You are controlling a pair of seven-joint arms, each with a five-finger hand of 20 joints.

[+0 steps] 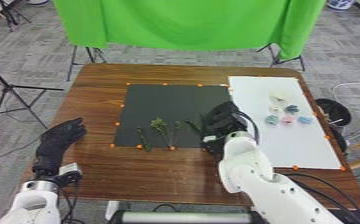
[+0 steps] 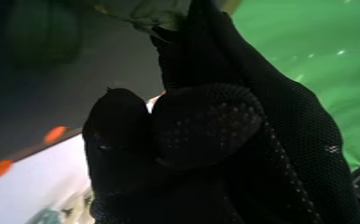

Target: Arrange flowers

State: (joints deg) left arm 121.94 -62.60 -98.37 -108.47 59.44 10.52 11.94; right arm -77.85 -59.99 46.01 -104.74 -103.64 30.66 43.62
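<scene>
- Scanning from your left, you had the robot's left hand above the table's left side, its fingers relaxed and holding nothing.
- Next to it, well apart, you had the black mat, with orange markers around its edge (the green cloth hung beyond the table).
- Near the mat's near edge, you had a thin green stem lying leftmost, then a leafy sprig with a bushier head, then a slender sprig just beside it.
- Farther right, you had another bit of greenery right next to the right hand, which was over the mat's right edge. In the right wrist view, you could see leaves close against that glove (a dark patch, that), so I couldn't tell whether it was open, closed or gripping the greenery.
- On the white sheet, you had the flower heads: a teal one at the left, a small pale one and a larger cream one farther from you, then a pink one, a dark blue-grey one and a light blue one rightmost.
- Beyond the table's right edge, you had a black bin.
</scene>
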